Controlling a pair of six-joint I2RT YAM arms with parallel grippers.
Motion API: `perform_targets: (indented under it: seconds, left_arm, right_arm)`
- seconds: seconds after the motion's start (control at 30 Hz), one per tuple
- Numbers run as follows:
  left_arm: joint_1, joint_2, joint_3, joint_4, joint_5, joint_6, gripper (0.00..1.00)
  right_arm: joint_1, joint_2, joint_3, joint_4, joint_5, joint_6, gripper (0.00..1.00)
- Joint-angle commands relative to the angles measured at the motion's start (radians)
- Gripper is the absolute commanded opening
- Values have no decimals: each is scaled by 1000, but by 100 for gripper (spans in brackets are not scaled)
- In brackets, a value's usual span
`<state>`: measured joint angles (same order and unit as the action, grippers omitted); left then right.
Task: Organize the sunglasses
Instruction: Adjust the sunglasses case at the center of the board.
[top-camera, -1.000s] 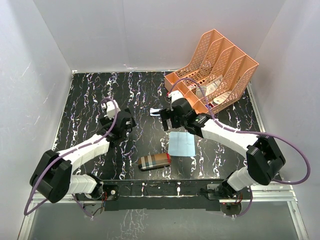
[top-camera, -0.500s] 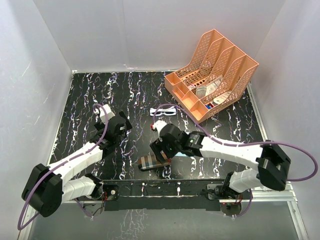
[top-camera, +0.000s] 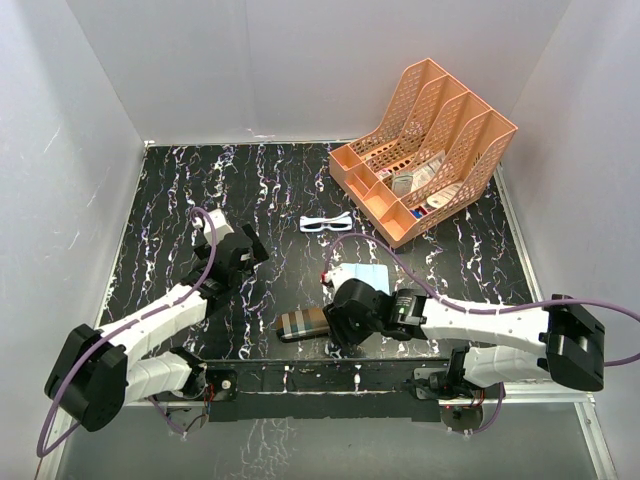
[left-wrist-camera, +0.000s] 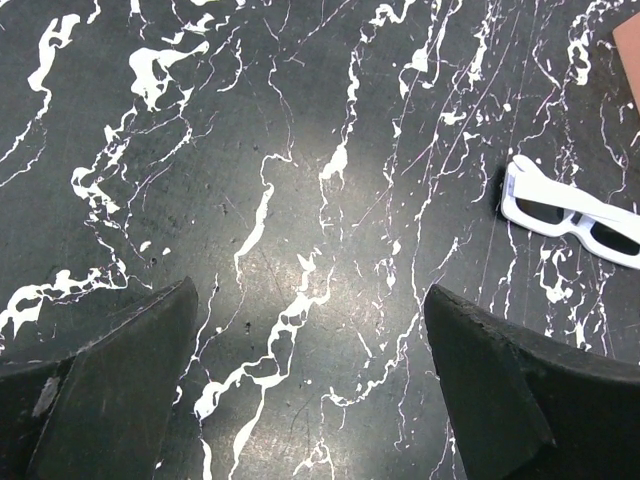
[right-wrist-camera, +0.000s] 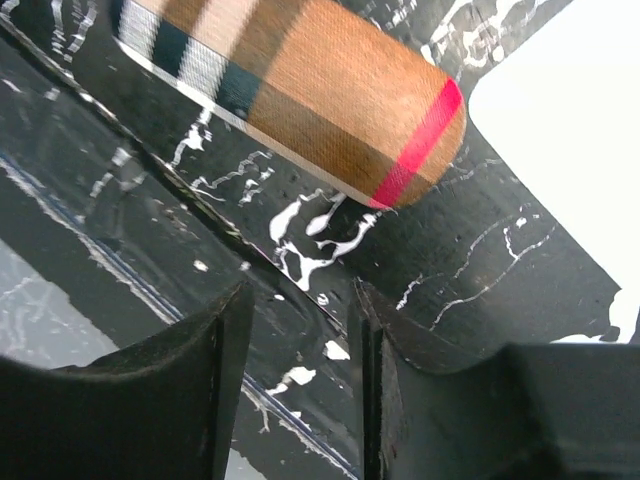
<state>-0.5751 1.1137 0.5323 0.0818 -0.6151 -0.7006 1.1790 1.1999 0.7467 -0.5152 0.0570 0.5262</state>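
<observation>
The sunglasses (top-camera: 327, 222), white-framed with bluish lenses, lie flat on the black marbled table, left of the orange organizer. In the left wrist view the sunglasses (left-wrist-camera: 570, 210) sit at the right edge, well beyond my fingers. My left gripper (top-camera: 252, 252) (left-wrist-camera: 310, 292) hangs open over bare table, nothing between its fingers. My right gripper (top-camera: 333, 340) (right-wrist-camera: 300, 310) is low at the table's near edge, beside the red-striped end of the plaid case (top-camera: 308, 324) (right-wrist-camera: 320, 90). Its jaws stand narrowly apart with nothing between them.
An orange tiered organizer (top-camera: 425, 150) with small items stands at the back right. A light blue cloth (top-camera: 362, 277) (right-wrist-camera: 570, 100) lies flat just behind the right gripper. The table's near rail (top-camera: 300, 375) runs right under the right gripper.
My right arm swung from beside the sunglasses back to the near edge by the case, its jaws narrowing. The left arm drew back slightly. The sunglasses stayed put.
</observation>
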Motion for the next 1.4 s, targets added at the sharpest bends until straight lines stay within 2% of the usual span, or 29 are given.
perform_targets:
  seconds: [0.0,0.3,0.43,0.9,1.37]
  left_arm:
    - [5,11,11,-13,8,-10,95]
    - [5,-7,3,-6,18,-7,95]
    - [6,-13,3,-16,16,-5,95]
    - [6,-27,4,-40,2,-9,95]
    - [5,-34,-19,-46,3,-27,95]
  right_arm:
    - [4,-4,-45,82,18,60,40]
    - [4,73,-89,189,43,60,41]
    - [4,148,-65,224,58,37,36]
    - [-4,321,61,267,127,-39,37]
    - [-199,385,135,313,56,-154,38]
